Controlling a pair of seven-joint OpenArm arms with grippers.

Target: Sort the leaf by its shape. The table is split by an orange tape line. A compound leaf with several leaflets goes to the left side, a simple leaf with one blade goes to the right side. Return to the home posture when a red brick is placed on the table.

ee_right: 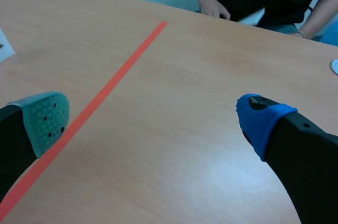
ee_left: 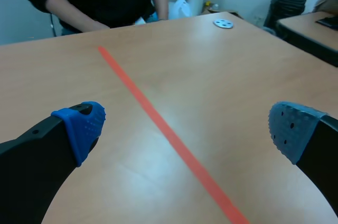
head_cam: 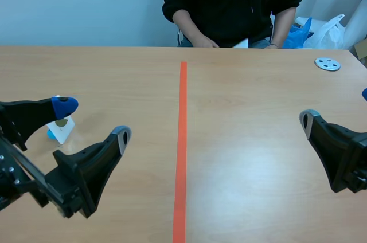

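Note:
No leaf lies on the table in any view. The orange tape line (head_cam: 182, 140) runs down the middle of the wooden table (head_cam: 246, 94). My left gripper (head_cam: 93, 121) hovers open over the left half, near the front; the left wrist view shows only bare wood and the tape line (ee_left: 158, 121) between its fingers (ee_left: 79, 126). On the right half, my right gripper (head_cam: 337, 106) is open too, with nothing between its fingers (ee_right: 47, 118). A person (head_cam: 229, 2) sits at the far edge, hands (head_cam: 203, 41) resting by a white sheet (head_cam: 241, 43).
A small white and blue folded card (head_cam: 60, 128) stands on the left side just behind my left gripper. A round grey disc (head_cam: 327, 63) lies at the far right of the table. White and blue bags (head_cam: 324, 31) sit beyond the table's far right corner.

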